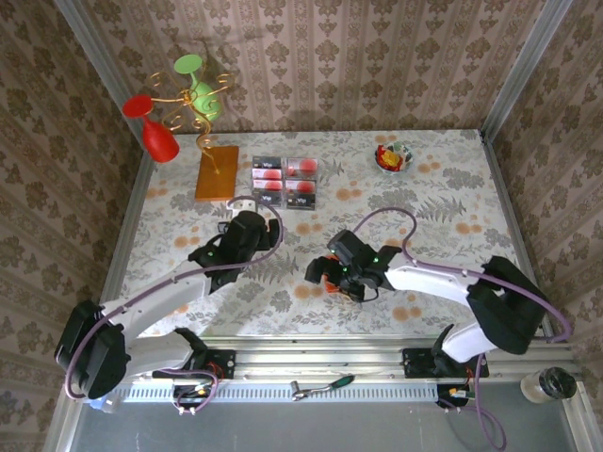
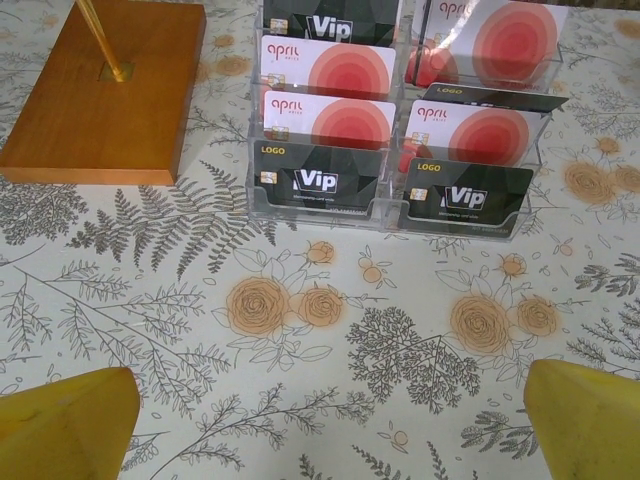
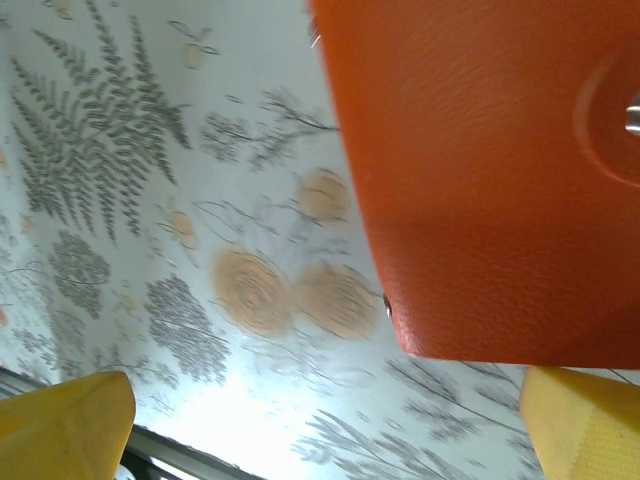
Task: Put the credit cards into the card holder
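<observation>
Nearest of all, the right claw [image 1: 332,276] is seen low over the floral-patterned worktop [image 1: 443,217], well to the near right of the clear plastic compartment tray [image 1: 285,182]. In the right wrist view its yellow fingers [image 3: 70,430] are spread wide, and nothing is clasped between them. The bright orange-red, grained card holder [image 3: 490,180] is found just beyond those fingertips. It is laid on the worktop with its orange outer face turned up and a round snap stud at its right edge. It is thus placed well apart from the tray, on the tray's near right side.

The left claw [image 1: 247,207] is held just on the near side of the tray, slightly to its left. Its yellow pads [image 2: 65,425] are likewise parted wide with nothing held, and the tray is faced squarely across a strip of bare cloth.

Inside the tray, the thin rectangular credit cards [image 2: 330,122] are stood in two columns of stepped compartments. Black cards marked "Vip" are set in the front compartments, pale pinkish cards with red round marks behind them, and more of both farther back.

Just to the left of the tray, a flat orange-brown wooden board [image 1: 217,172] is laid, and a gold wire stand [image 1: 193,104] is raised from it. A red glass [image 1: 155,132] and a green glass [image 1: 200,85] are hung on that stand, beyond and left of the tray. To the right of the tray, level with its far end, a small bowl [image 1: 392,156] is placed; its colourful contents cannot be made out.
</observation>
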### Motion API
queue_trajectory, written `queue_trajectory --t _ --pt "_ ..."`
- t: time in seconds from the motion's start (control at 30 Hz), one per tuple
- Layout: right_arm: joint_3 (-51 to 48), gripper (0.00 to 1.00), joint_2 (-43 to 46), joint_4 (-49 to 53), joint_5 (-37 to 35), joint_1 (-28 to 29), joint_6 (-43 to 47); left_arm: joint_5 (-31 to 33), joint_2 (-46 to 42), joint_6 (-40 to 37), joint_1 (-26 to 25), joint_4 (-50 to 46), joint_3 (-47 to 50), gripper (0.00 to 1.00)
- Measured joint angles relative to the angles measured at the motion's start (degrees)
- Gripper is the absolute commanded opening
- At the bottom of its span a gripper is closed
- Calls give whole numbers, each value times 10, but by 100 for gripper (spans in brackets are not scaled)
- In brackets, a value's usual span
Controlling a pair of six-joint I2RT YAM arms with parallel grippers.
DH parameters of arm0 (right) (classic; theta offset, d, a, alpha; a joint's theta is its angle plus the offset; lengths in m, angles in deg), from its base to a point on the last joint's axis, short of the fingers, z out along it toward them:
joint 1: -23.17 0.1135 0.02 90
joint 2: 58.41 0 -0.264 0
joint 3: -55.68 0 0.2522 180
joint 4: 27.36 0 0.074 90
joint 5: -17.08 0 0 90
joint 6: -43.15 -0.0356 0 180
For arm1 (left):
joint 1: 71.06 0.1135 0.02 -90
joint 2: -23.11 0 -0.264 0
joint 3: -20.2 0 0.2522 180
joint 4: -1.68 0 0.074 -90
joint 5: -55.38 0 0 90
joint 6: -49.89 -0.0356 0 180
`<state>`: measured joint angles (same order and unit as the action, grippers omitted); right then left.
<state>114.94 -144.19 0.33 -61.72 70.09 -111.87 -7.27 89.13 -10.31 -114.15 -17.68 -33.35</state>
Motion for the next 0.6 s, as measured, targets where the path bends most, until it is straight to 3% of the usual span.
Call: queue_trajectory --t 0.23,0.43,0.6 --pt "26 99 -36 -35 43 0 37 1 -29 8 15 -5 23 100" --pt "-13 96 42 -30 43 -21 66 -6 -38 13 19 -16 23 100" --pt "-71 100 94 -28 43 -64 65 -17 -38 16 19 -23 23 100"
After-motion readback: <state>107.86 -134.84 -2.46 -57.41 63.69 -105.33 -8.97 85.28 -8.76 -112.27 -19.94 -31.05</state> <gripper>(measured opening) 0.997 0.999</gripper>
